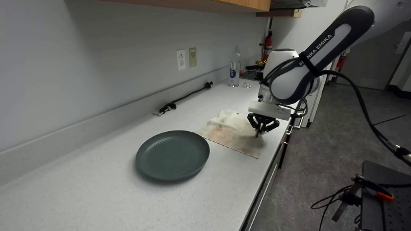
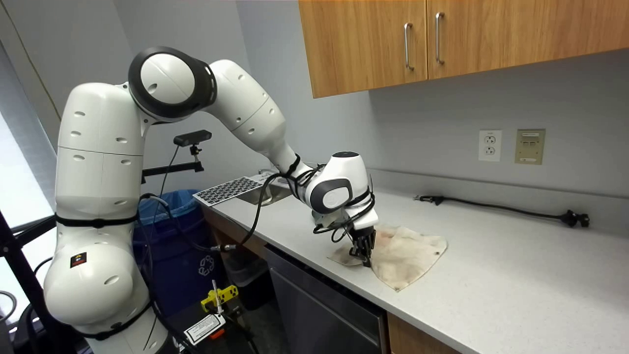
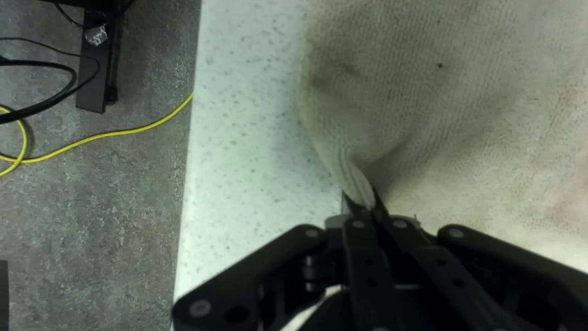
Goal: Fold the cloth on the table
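The cloth (image 1: 224, 133) is off-white with brown and pinkish stains and lies spread on the white countertop near its front edge. It also shows in an exterior view (image 2: 405, 253), where its near corner points toward the counter's front edge. My gripper (image 1: 258, 132) points down at the cloth's front-edge side. In the wrist view, the gripper (image 3: 365, 204) is shut on a pinched fold of the cloth (image 3: 436, 105), with creases running from the fingertips. Part of the cloth is hidden behind the gripper in both exterior views.
A dark green plate (image 1: 173, 155) stands beside the cloth. A black cable with clamp ends (image 1: 189, 96) lies along the wall. A clear bottle (image 1: 235, 69) stands farther back. The counter's front edge (image 3: 188, 161) runs close to the gripper. A wooden cabinet (image 2: 442, 39) hangs above.
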Robot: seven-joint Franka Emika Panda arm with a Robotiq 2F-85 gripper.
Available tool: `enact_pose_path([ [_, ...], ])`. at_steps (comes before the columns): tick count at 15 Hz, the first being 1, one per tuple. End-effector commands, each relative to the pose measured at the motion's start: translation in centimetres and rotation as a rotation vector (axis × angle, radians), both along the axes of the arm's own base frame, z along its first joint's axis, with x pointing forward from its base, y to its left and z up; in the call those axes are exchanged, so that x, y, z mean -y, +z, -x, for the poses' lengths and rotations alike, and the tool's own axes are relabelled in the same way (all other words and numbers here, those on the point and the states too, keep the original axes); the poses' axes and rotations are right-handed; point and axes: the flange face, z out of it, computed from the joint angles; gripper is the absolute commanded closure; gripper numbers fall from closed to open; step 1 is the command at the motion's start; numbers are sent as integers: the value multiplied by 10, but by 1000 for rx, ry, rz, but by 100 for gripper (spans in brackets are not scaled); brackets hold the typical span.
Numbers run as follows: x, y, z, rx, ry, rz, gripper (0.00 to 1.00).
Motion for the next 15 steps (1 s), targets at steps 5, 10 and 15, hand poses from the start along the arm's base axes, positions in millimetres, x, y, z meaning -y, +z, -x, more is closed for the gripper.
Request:
enact_pose_path([
  [5,17,11,54,-42,-3,31,99],
  [10,27,25,83,-62,36,67,99],
  [15,16,57,76,-35,107,115,99],
])
